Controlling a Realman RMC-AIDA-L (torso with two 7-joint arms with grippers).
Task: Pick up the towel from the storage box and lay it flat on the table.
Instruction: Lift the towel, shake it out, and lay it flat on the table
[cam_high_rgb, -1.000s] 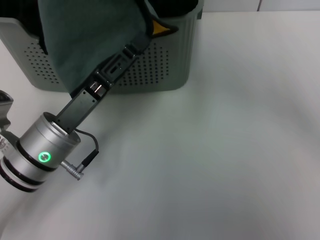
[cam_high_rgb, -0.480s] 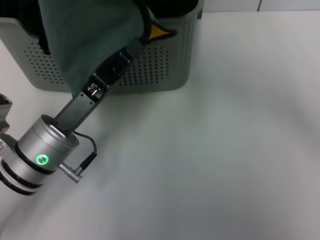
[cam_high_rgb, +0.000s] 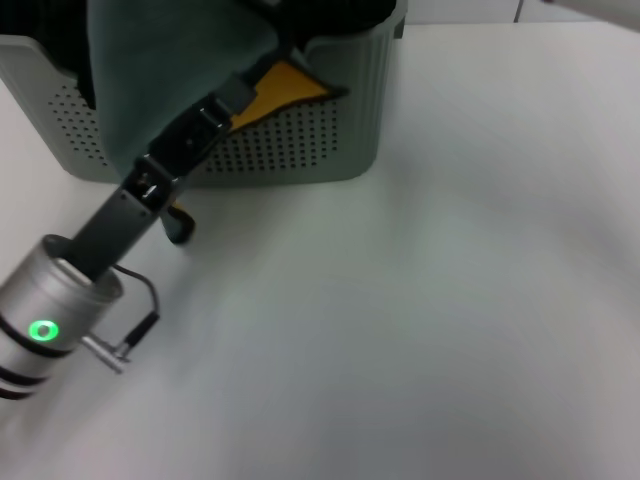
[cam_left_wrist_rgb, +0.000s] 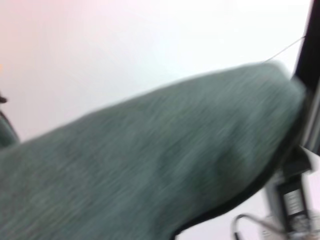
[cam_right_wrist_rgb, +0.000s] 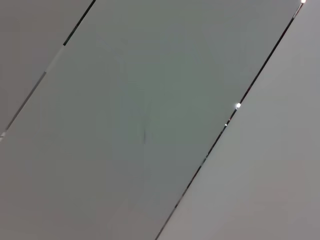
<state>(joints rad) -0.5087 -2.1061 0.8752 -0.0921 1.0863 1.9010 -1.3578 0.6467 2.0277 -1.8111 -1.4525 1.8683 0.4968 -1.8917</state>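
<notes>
The towel (cam_high_rgb: 170, 70) hangs at the top left of the head view, grey-teal face towards me, with a fold of its mustard-yellow face (cam_high_rgb: 283, 86) showing over the front rim of the storage box (cam_high_rgb: 320, 140). My left gripper (cam_high_rgb: 250, 85) reaches up from the lower left and is shut on the towel; a fingertip shows on top of the cloth's edge. In the left wrist view the grey-teal towel (cam_left_wrist_rgb: 150, 165) with its black border fills most of the picture. The white table (cam_high_rgb: 450, 300) spreads in front of the box. My right gripper is out of view.
An all-black cloth (cam_high_rgb: 340, 15) lies inside the box at the top edge. The box stands at the far left of the table. The right wrist view shows only pale flat panels with dark seams.
My left arm has drawn back towards the lower left with the towel. More of the yellow face now shows over the box's front rim.
</notes>
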